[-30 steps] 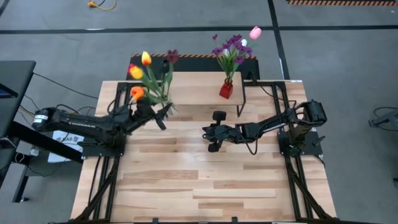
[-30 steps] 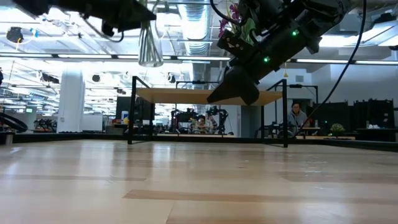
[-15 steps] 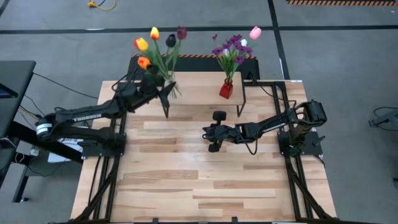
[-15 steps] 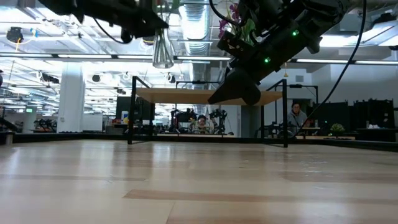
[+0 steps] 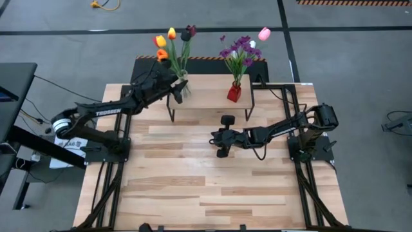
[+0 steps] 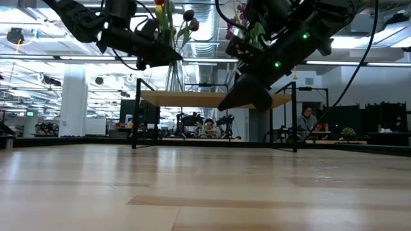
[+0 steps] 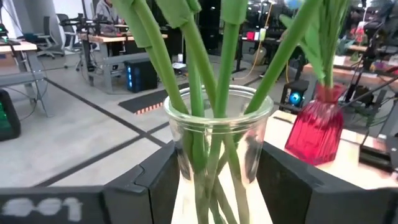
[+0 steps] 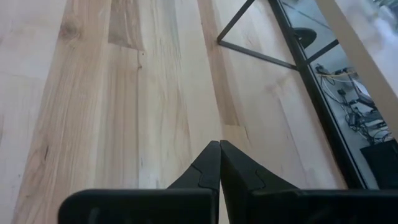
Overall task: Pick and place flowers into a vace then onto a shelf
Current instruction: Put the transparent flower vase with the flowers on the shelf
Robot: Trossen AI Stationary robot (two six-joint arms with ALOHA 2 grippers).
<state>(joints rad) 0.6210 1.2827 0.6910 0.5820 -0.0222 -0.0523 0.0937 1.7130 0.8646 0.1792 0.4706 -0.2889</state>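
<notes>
Above shelf [image 5: 209, 96], left end effector [image 7: 214, 180] around vase [image 7: 217, 149].

Left end effector [image 7: 214, 180] clamped, raised; right end effector [image 8: 219, 163] closed, idle.

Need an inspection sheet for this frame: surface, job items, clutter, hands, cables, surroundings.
Surface: light slatted wooden table, bare in front.
Job's things: tulips in clear glass vase, over the left end of the small wood-topped shelf; red vase of purple flowers on the shelf.
Clutter: nothing seen.
Hands: left hand shut on the glass vase; right hand shut, empty, low over the table.
Cables: yellow cord on the floor.
Surroundings: grey floor, workshop behind, seated person.
</notes>
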